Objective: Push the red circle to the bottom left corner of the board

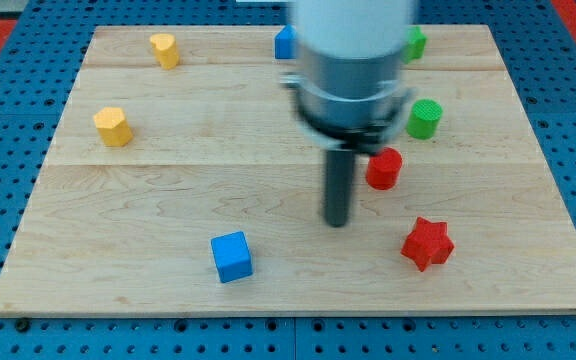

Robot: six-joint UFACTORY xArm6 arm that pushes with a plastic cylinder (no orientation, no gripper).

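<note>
The red circle [384, 168] stands on the wooden board [168, 200], right of centre. My tip [337, 222] is on the board just left of and slightly below the red circle, a small gap between them. The arm's pale body hangs over the board's top centre and hides what lies behind it.
A red star [427, 243] lies at lower right. A blue cube [232, 256] lies at bottom centre. A green cylinder [424, 119] and a green block [415, 43] stand at upper right. A blue block [285, 42] is at top centre. Two yellow blocks [113, 126] [164, 49] stand at upper left.
</note>
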